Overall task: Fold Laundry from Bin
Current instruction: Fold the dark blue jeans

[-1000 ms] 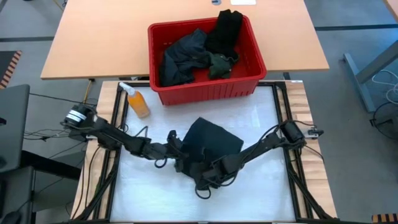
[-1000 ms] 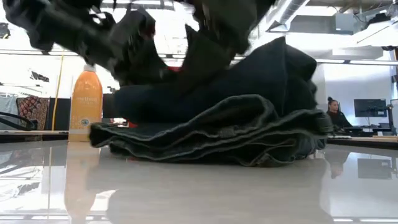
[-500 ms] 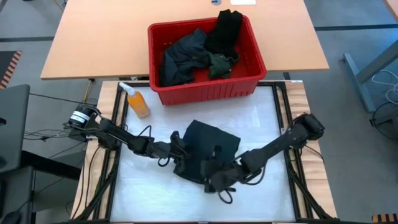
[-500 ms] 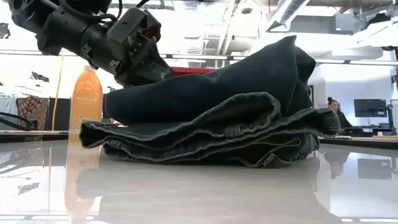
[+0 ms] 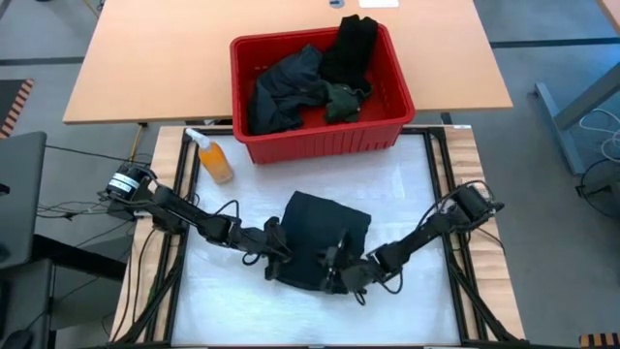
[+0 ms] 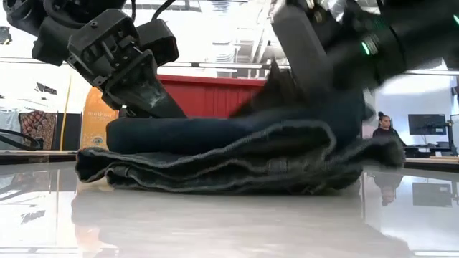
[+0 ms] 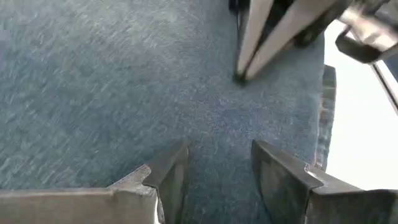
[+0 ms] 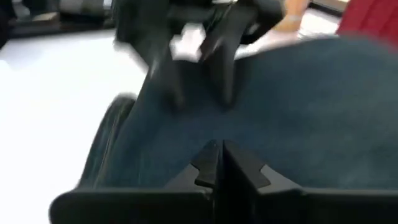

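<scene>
From where I stand, the left gripper (image 5: 274, 254) leans onto the left edge of the folded jeans (image 5: 325, 237) from about nine o'clock, its fingers (image 7: 168, 174) partly spread and flat on the denim with nothing pinched between them. The jeans lie in a squarish dark navy pad at the middle of the white table (image 5: 407, 194), layered, with hems and seams stacked along the near edge and the top fold sitting a little proud. The right gripper (image 5: 351, 274) bears down on the pad's near right corner, around five o'clock, with its tips pressed together and no cloth caught in them. Both claws touch the bundle, so either could smooth it; I judge the pad's long side runs roughly twelve to six. The red bin (image 5: 320, 141) sits at twelve o'clock, holding more dark garments (image 5: 291, 87).
</scene>
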You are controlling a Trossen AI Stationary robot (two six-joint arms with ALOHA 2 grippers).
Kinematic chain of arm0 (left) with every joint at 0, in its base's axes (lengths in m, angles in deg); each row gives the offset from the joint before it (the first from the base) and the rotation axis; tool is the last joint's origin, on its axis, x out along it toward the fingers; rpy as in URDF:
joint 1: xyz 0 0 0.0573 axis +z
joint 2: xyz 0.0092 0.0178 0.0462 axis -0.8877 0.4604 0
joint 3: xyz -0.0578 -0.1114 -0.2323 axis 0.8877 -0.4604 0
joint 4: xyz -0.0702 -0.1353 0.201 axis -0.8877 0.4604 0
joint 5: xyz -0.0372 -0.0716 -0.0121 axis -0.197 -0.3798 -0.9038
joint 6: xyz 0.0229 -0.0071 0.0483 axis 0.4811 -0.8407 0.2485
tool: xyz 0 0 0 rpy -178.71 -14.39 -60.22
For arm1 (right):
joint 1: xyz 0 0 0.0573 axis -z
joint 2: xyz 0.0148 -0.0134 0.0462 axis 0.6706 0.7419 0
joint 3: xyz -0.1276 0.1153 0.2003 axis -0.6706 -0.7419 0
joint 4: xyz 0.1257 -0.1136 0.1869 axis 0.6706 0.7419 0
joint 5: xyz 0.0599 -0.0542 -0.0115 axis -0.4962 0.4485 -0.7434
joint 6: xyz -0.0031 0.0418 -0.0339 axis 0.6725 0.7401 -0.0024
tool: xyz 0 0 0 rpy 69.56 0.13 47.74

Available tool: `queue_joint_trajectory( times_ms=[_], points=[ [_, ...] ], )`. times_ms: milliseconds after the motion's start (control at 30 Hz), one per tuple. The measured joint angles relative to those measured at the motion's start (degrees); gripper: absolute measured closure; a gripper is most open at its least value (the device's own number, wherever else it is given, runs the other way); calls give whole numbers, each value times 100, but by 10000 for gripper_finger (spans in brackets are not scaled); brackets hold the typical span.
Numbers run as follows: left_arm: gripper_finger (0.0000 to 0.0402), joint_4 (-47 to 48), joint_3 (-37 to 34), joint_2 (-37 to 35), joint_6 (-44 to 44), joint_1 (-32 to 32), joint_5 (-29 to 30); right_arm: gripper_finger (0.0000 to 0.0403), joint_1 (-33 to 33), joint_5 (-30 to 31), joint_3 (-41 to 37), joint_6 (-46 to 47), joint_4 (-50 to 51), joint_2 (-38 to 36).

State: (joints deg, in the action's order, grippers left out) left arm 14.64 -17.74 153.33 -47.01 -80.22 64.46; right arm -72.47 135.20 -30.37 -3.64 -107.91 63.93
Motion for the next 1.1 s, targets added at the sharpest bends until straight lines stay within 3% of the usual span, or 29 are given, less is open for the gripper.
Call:
queue_joint_trajectory(
  times_ms=[167, 367, 600, 700, 800, 867, 1000, 1100],
  points=[
    [233, -29, -7, -12, 101, 47, -70, 376, -167, -68, 5, 60, -520, 656],
    [233, -525, -7, -358, 486, 151, 617, 378, -304, -319, 7, -731, -341, 641],
    [233, -127, -2, -51, -2, 263, 595, 376, -445, -675, -31, -1612, 1001, -430],
    [233, -348, -2, 267, -259, 237, 606, 380, -468, -664, -28, -1650, 1103, -1100],
    [233, -755, -4, 526, -304, 178, 632, 379, -440, -571, -206, -1570, 588, -1515],
    [233, -954, -3, 592, -300, 173, 576, 377, -375, -558, -490, -1480, -261, -1533],
    [233, -1040, -4, 592, -285, 188, 580, 378, -221, -811, -938, -1294, -1952, -908],
    [233, -1145, -4, 592, -277, 190, 469, 381, -155, -809, -929, -909, -2480, -76]
  ],
)
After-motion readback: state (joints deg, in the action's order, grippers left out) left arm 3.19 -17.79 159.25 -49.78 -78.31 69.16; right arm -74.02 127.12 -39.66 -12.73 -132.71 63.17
